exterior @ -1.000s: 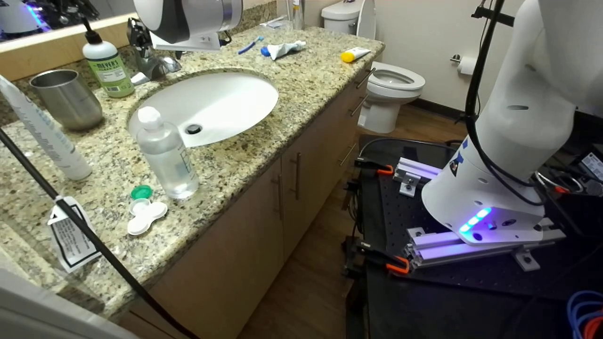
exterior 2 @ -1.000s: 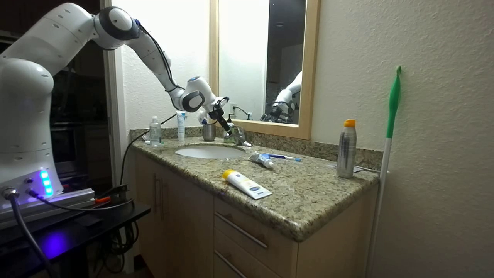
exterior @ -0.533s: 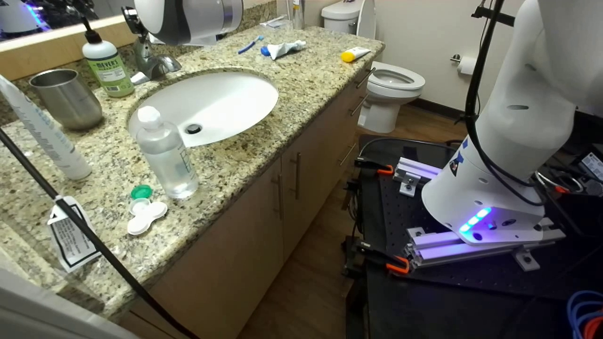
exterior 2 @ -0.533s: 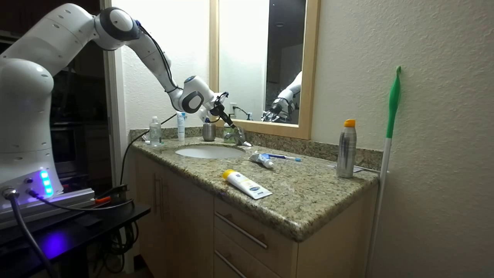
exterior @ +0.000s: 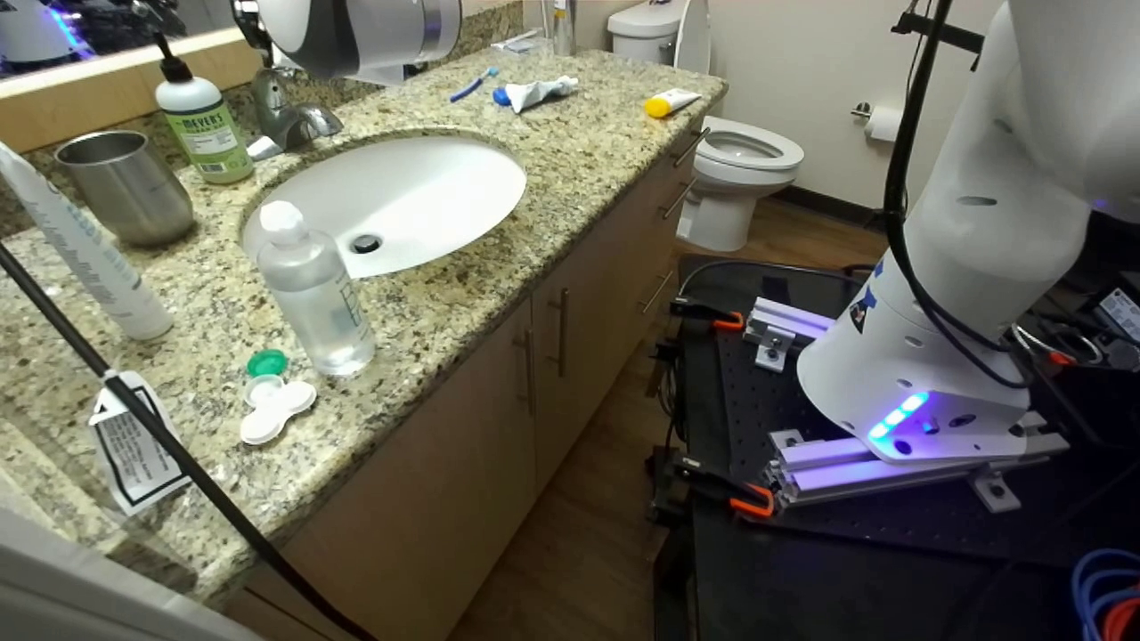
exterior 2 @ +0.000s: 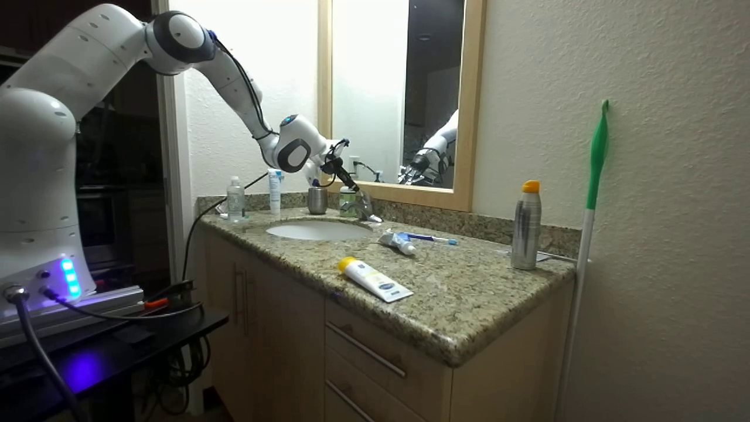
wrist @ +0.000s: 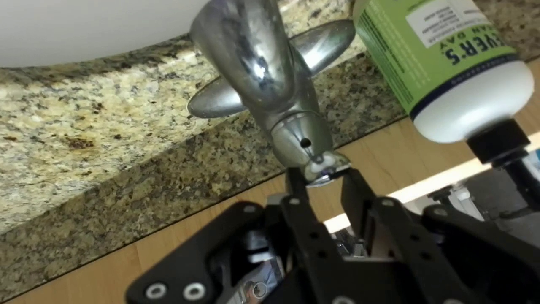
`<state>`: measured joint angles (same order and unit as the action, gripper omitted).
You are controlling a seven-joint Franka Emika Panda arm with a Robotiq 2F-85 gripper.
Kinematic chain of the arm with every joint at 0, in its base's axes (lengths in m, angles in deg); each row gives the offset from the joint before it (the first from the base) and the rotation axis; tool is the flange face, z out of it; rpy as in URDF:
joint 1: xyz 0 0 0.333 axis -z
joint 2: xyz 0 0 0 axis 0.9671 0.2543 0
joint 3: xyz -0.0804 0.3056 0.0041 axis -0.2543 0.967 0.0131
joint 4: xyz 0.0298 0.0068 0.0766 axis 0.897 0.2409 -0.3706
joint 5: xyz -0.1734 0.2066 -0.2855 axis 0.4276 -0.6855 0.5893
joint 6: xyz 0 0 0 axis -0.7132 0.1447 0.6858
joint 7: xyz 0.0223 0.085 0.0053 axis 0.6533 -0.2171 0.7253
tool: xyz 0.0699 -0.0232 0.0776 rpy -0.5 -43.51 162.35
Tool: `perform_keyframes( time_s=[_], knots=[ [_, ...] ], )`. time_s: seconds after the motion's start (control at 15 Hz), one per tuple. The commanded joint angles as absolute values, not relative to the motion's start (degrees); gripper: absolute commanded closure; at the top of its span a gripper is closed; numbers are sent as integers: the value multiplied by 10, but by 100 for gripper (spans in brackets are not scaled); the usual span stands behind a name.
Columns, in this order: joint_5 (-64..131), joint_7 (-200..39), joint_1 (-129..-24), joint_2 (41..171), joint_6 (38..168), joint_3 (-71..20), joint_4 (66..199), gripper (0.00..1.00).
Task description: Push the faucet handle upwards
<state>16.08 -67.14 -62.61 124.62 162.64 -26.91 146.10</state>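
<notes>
The chrome tap (exterior: 289, 120) stands behind the white oval basin (exterior: 445, 182). At its top the faucet handle (wrist: 325, 162), a short shiny lever, points toward my gripper in the wrist view. My gripper (wrist: 324, 173) is at the handle's free end, one black finger (wrist: 296, 183) along each side. The handle fills the gap at the tips, so the jaws look shut on it. In an exterior view the gripper (exterior 2: 355, 189) slants down to the tap's top from the arm side, and its tips hide most of the handle. Farther back between the fingers there is open space.
A green-labelled pump bottle (wrist: 438, 55) stands close beside the tap, and a steel cup (exterior: 134, 187) just past it. The wooden mirror frame (wrist: 379, 160) and mirror lie right behind the gripper. A clear bottle (exterior: 316, 298) stands at the basin's near side.
My gripper has risen a little, close by the tap, to the handle at its top, mostly in the first half second. Its jaws have come together from wide apart.
</notes>
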Motion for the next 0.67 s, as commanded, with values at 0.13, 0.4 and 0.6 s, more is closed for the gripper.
perform_keyframes(
  time_s=[0.13, 0.4, 0.6],
  knots=[
    [175, -605, -516, 1171, 1674, -137, 1454, 93],
    [209, -548, -428, 1102, 1621, -27, 1473, 39],
    [203, -559, -384, 1061, 1495, 10, 1503, 17]
  ],
)
